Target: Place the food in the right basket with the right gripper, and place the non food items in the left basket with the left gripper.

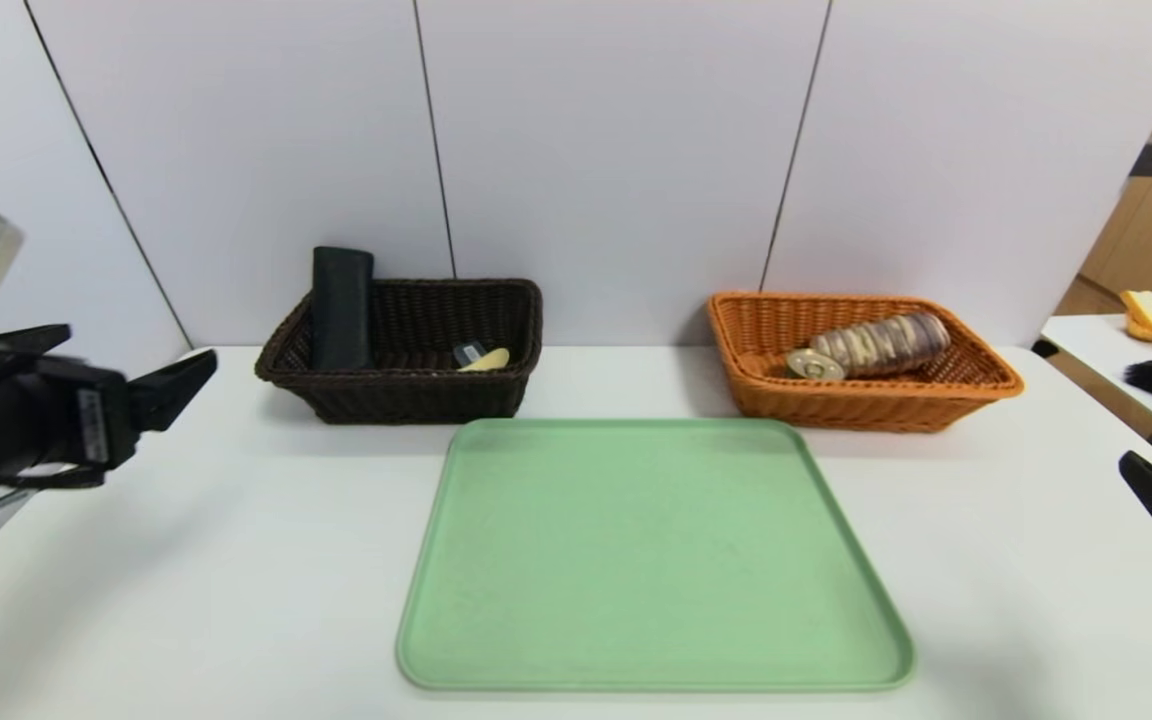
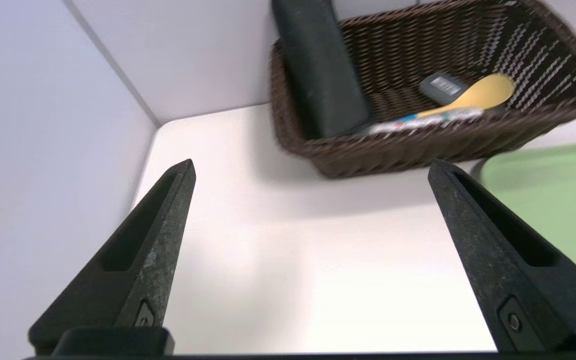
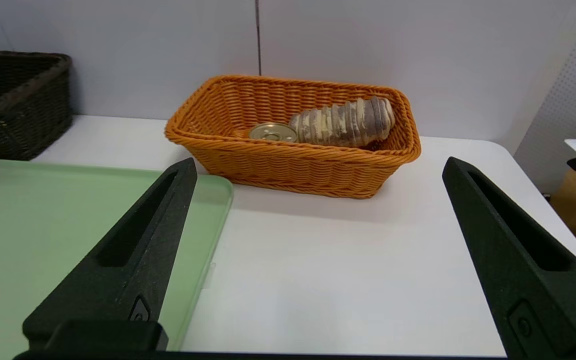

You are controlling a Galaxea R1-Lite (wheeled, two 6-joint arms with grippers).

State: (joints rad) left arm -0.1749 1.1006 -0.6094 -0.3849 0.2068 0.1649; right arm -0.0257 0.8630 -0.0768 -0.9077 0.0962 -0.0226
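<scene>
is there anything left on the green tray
No, the green tray lies bare in the head view, with items only in the dark basket and orange basket.

Bare green tray (image 1: 651, 560) in the middle. Dark basket (image 1: 406, 395) and orange basket (image 1: 866, 405) behind it, wide gap between them.

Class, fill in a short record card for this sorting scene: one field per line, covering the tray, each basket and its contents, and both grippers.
Tray: green tray, nothing on it
Left basket: dark brown wicker basket
Left basket contents: black case leaning on the rim, yellow spoon, small grey device, tube
Right basket: orange wicker basket
Right basket contents: wrapped stack of biscuits, tin can
Left gripper: open, holding nothing, above the table left of the tray
Right gripper: open, holding nothing, at the table's right side
</scene>
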